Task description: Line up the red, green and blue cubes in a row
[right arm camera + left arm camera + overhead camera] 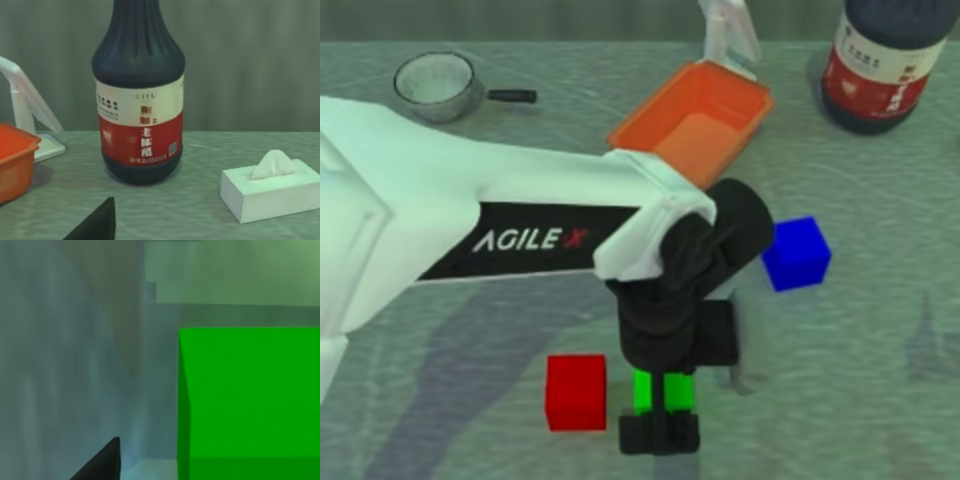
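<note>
The left pincer [660, 400] points straight down near the desk's [880, 360] front edge, its black fingers open at the matte green cube [643, 391]. The red cube [576, 392] sits just beside it at left; the blue cube [797, 253] lies apart, right of the orange tray [650, 125]. The desk is mottled grey-green.

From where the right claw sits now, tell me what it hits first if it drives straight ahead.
Most likely the dark sauce bottle: it stands upright, dead ahead in the right wrist view, with only bare table before it. The tissue box and orange tray sit off to either side. Depth is uncertain.
</note>
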Controlling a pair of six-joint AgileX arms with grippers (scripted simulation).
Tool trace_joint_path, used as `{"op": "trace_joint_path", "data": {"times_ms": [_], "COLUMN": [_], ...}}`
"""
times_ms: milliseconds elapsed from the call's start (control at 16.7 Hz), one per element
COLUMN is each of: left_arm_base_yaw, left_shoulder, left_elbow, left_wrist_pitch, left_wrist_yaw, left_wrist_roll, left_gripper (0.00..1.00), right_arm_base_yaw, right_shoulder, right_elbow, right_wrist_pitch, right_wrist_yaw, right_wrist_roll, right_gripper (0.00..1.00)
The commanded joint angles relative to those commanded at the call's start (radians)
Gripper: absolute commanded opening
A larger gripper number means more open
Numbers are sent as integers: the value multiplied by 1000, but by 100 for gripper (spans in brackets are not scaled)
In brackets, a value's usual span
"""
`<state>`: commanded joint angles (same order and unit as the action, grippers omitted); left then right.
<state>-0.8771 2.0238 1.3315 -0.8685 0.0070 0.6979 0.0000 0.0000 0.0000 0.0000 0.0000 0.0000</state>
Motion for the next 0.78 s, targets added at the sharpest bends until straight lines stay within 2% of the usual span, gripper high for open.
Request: {"op": "trace_joint_path", "data": {"times_ms": [480, 780], "left_arm_base_yaw": [17, 14], "left_shoulder": [-81, -84], "left_elbow": [154, 160], "left_wrist_pitch": [-240, -248], "left_wrist_yaw": [0, 0], "left_wrist_roll": [-1, -2], "left_gripper": [100, 100], "right_arm_base_yaw": [0, 0], "right_shoulder": [0, 0], "right_elbow": [0, 0], "right_wrist_pitch": [0, 0], "right_wrist_yaw": [0, 0], "right_wrist_roll": [0, 0], "right_gripper": [100, 100]}}
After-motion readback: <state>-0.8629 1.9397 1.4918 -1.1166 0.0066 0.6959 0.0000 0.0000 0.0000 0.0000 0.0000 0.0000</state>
